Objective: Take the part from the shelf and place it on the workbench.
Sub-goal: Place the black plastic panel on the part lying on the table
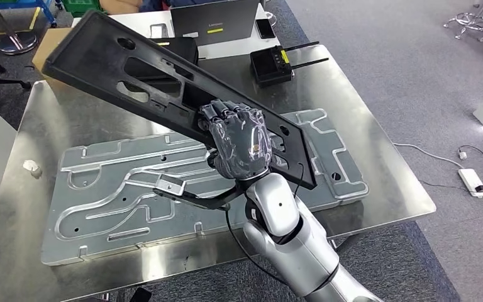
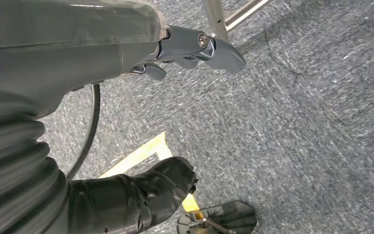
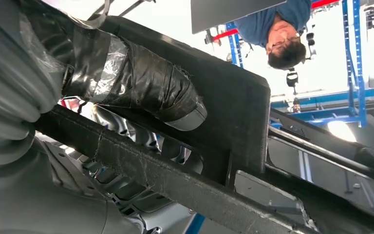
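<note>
The right hand [image 1: 239,143] is closed around the long flat black plastic part with cut-out slots [image 1: 138,69], its fingers wrapped over the part's near edge; in the right wrist view the taped thumb [image 3: 151,90] presses against the part's dark surface [image 3: 233,112]. The part is held tilted in the air above the shiny steel table [image 1: 377,157], its far end raised toward the table's back left, its near end lower over the grey aluminium fixture plate with milled channels [image 1: 100,189] that lies flat on the table. A black box with two antennas [image 1: 270,64] stands at the table's far edge. The left hand [image 2: 141,195] hangs over grey carpet [image 2: 297,122], fingers curled in, holding nothing.
</note>
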{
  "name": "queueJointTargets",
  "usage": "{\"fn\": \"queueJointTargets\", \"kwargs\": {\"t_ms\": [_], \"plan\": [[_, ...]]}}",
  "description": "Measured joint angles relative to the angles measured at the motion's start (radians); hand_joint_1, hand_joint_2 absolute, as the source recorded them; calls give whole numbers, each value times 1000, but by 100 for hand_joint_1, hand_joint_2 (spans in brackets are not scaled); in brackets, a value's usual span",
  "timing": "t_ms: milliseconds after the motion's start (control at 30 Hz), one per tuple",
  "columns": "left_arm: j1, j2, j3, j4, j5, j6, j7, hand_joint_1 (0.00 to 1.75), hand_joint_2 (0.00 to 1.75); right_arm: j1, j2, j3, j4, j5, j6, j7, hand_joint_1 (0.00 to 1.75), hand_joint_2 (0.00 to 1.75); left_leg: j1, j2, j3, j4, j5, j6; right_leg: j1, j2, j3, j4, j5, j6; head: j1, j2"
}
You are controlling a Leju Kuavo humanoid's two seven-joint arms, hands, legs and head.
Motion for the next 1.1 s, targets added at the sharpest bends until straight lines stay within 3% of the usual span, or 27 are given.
{"fn": "queueJointTargets", "kwargs": {"t_ms": [67, 100, 267, 300, 400, 433, 467, 533, 600, 633, 667, 700, 767, 833, 933, 1000, 1033, 1100], "plan": [[-1, 0, 0, 0, 2, 2, 4, 0, 44, -2, 0, 7, 9, 6, 11, 1, 160, 175, -1, 0, 0, 1, -2, 3, -1, 0, -62, 118, -41, 3, 0, 0], [-1, 0, 0, 0, 2, 4, 7, 0, 0, -2, 0, 10, 13, 9, 16, 1, 160, 175, -1, 0, 0, 1, -3, 4, -1, 0, -79, 148, -47, 4, 0, 0], [0, 0, 0, 0, 4, 7, 12, 0, 0, -2, 0, 16, 20, 16, 23, 3, 159, 175, -2, 0, 1, 2, -4, 4, -1, 0, -83, 147, -32, 3, 0, 0], [0, 0, 0, 0, 4, 9, 15, 0, 0, -3, 1, 20, 24, 21, 26, 4, 159, 175, -2, -1, 3, 3, -5, 3, 0, 0, -72, 119, -11, 1, 0, 0], [-7, -4, -6, 0, -3, 24, 35, 0, 0, -26, 20, 54, 71, 63, 53, 20, 160, 175, -7, -3, 9, 2, -14, -16, 9, 1, 26, -98, 84, -17, -1, 0], [-10, -4, -9, 0, -7, 29, 41, 0, 0, -34, 28, 64, 90, 76, 61, 27, 160, 175, -8, -2, 10, 2, -18, -25, 8, 1, 51, -151, 100, -24, -1, 0], [-11, -4, -13, 0, -8, 32, 42, 0, 0, -38, 34, 67, 103, 82, 64, 34, 160, 175, -7, -2, 9, 7, -24, -30, 6, 1, 54, -156, 102, -28, -1, 0], [-13, -4, -19, 0, -12, 36, 45, 0, 0, -51, 47, 72, 135, 93, 67, 47, 159, 175, -5, 0, -17, 68, -62, -39, 0, 0, 62, -167, 105, -38, -2, 0], [-14, -4, -23, 0, -14, 37, 48, 0, 0, -64, 58, 78, 171, 106, 67, 63, 159, 175, -3, 0, -80, 197, -119, -46, 1, -1, 64, -168, 104, -44, -2, 0], [-14, -5, -24, 0, -16, 38, 51, 0, 0, -69, 60, 83, 190, 112, 67, 76, 159, 175, -2, 0, -111, 253, -135, -49, 2, -2, 64, -167, 103, -45, -2, 0], [-14, -5, -25, 0, -17, 38, 53, 0, 0, -75, 62, 90, 211, 116, 68, 92, 160, 175, -1, 0, -128, 278, -133, -51, 2, -2, 65, -166, 101, -45, -2, 0], [-14, -5, -26, 0, -18, 38, 56, 0, 0, -81, 63, 98, 232, 118, 68, 108, 160, 175, -1, 1, -125, 263, -110, -52, 2, -1, 66, -164, 99, -44, -2, 0], [-15, -5, -29, 0, -20, 39, 62, 0, 0, -96, 67, 110, 275, 119, 67, 129, 160, 175, 0, 1, -72, 137, -37, -51, 1, 1, 69, -158, 93, -40, -2, 0], [-17, -5, -35, 0, -21, 39, 65, 0, 0, -113, 74, 119, 322, 119, 64, 139, 160, 175, -3, 0, -23, 32, 1, -44, 4, 3, 68, -150, 87, -31, -2, 0], [-20, -5, -47, 0, -22, 38, 69, 0, 0, -130, 88, 135, 398, 120, 64, 146, 160, 175, -6, -2, -14, 11, 3, -28, 8, 3, 67, -150, 86, -19, -1, 0], [-21, -6, -50, 0, -23, 37, 71, 0, 0, -138, 97, 146, 443, 120, 65, 150, 160, 175, -2, -2, -10, 5, 6, -15, 7, 2, 58, -128, 68, -10, -1, 0], [-23, -7, -51, 0, -23, 37, 71, 0, 0, -143, 103, 151, 467, 120, 65, 152, 160, 175, 0, -1, -8, 1, 8, -9, 6, 2, 41, -90, 46, -6, 0, 0], [-26, -7, -54, 0, -23, 37, 73, 0, 0, -150, 110, 162, 514, 120, 68, 155, 159, 175, -1, 0, -7, 0, 7, -1, 3, 1, -19, 36, -14, 0, 1, 0]]}}
